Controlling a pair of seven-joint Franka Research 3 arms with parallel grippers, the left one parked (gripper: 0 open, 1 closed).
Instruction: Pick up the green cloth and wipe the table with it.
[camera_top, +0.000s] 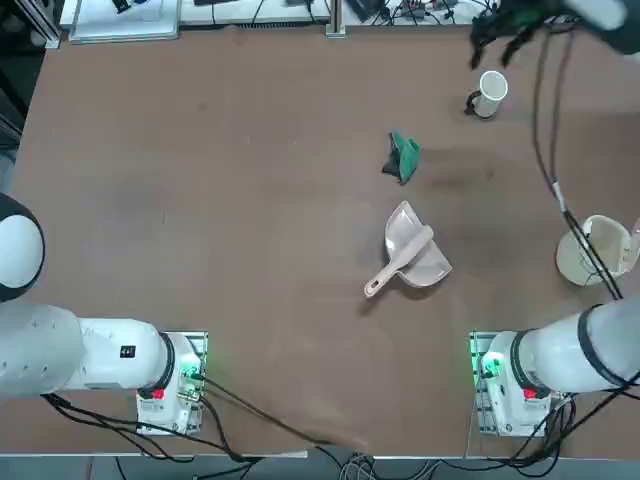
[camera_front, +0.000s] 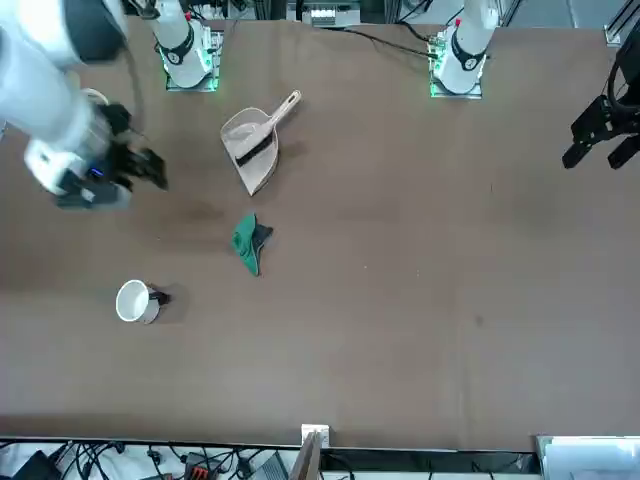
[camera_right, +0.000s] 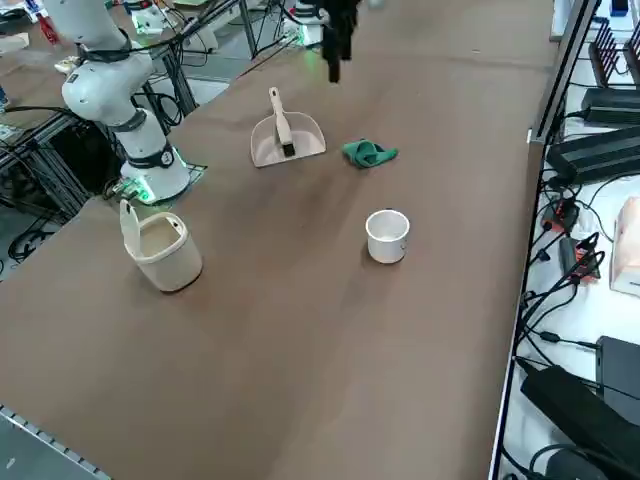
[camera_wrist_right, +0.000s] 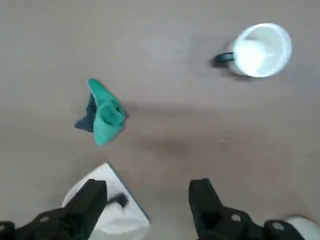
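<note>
- The counter (camera_top: 250, 200) spreads around the dustpan on all sides; once the cloth is gripped, light, level pressure should wipe it well without scraping the fingertips.
- The right pincer (camera_wrist_right: 148, 186) hangs above the counter, beyond the dustpan and to its right, spread wide with nothing between its fingers; it needs to travel over the cloth before descending.
- The white bin (camera_right: 172, 258) stands to the dustpan's right, so wiping strokes should stop short of it.
- The dustpan (camera_top: 430, 268) serves as landmark; a low approach from its side could nudge it.
- The white mug (camera_top: 491, 92) stands beyond the dustpan and to its right, and could tip if brushed.
- The green cloth (camera_top: 407, 158) sits crumpled just beyond the dustpan; a straight descent onto its thick middle should gather it best.
</note>
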